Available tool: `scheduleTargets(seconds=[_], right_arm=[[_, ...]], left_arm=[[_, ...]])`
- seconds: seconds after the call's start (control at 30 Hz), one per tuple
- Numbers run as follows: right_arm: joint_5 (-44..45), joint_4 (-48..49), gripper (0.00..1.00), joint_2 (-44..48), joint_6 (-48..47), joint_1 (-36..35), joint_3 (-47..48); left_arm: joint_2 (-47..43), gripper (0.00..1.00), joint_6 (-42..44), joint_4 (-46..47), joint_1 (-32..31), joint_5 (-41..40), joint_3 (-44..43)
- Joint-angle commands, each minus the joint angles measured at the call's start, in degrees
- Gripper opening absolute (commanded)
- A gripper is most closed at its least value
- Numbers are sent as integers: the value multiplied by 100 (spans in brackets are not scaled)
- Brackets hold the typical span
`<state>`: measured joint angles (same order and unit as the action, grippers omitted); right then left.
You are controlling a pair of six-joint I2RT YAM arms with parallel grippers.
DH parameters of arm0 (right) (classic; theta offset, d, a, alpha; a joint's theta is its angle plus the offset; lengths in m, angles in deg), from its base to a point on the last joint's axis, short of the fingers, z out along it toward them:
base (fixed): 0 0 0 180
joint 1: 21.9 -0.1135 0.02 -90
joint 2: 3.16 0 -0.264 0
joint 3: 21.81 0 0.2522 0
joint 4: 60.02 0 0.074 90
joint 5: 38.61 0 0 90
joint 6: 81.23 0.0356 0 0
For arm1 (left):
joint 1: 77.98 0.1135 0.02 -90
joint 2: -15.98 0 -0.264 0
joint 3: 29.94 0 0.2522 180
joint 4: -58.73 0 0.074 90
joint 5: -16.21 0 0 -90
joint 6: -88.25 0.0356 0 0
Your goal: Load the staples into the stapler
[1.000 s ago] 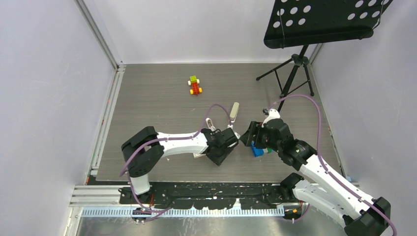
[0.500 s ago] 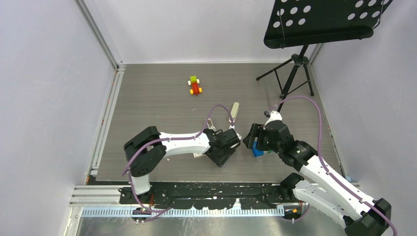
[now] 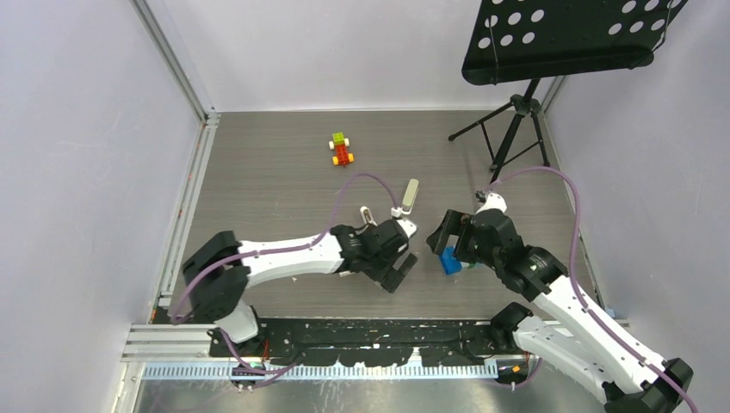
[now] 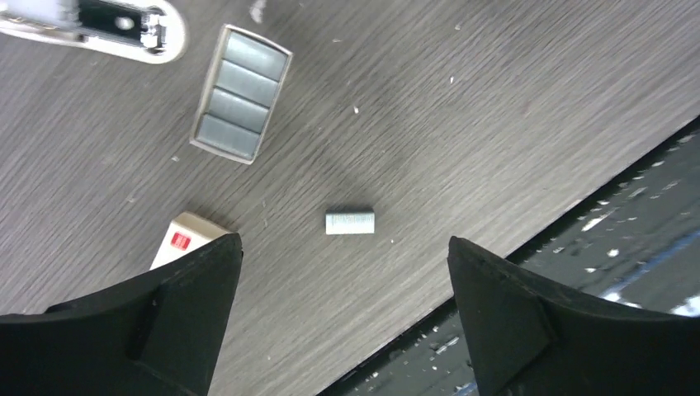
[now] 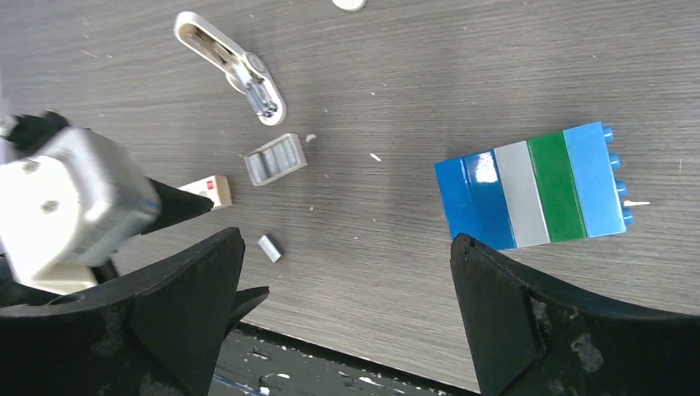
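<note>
Staples (image 4: 350, 222) flat on table (image 4: 495, 99), nr white carton (image 4: 183, 243)

- Staples (image 4: 350, 222): one small silvery-grey block, lying flat and touching nothing.
- Tray (image 4: 241, 95): grey, holding four more blocks side by side, between the loose block and the stapler.
- Carton (image 4: 186, 242): white with a red mark, flat, partly hidden.
- Stapler (image 5: 231, 66): slim, white-beige, lying flat, with metal showing at the end nearest the tray.
</note>
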<state>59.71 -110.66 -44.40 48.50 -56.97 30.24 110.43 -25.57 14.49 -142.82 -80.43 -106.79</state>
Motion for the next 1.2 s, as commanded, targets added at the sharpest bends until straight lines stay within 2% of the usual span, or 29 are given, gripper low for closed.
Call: scheduleTargets(seconds=[0.0, 0.17, 0.3, 0.37, 0.53, 0.67, 0.87, 1.03, 1.17], right_arm=[[-145, 354, 100, 502, 102, 18, 14], [-750, 681, 100, 763, -150, 18, -96], [-1233, 652, 96, 246, -417, 18, 34], [-1365, 635, 94, -135, -504, 13, 123], [-1406, 740, 90, -1059, -679, -132, 300], [-1091, 786, 85, -1759, -765, -477, 476], [-71, 368, 80, -3087, -1095, -1623, 1262], [232, 14, 74, -4344, -1474, -2290, 1983], [309, -82, 70, -5009, -1672, -2605, 2396]], left_arm=[[-867, 100, -380, 296, 235, -303, 333], [-1866, 100, -657, 413, 875, 201, 962], [-2669, 100, -939, 564, 1596, 634, 1567], [-3137, 100, -950, 661, 1763, 637, 1869], [-4365, 100, -1278, 335, 1854, -120, 2374], [-4877, 100, -1231, -334, 2045, -258, 2223], [-5063, 100, -677, -1358, 2160, -736, 1656], [-5126, 100, -286, -1932, 2445, -1138, 1391], [-5270, 100, -37, -2020, 2628, -1451, 1394]])
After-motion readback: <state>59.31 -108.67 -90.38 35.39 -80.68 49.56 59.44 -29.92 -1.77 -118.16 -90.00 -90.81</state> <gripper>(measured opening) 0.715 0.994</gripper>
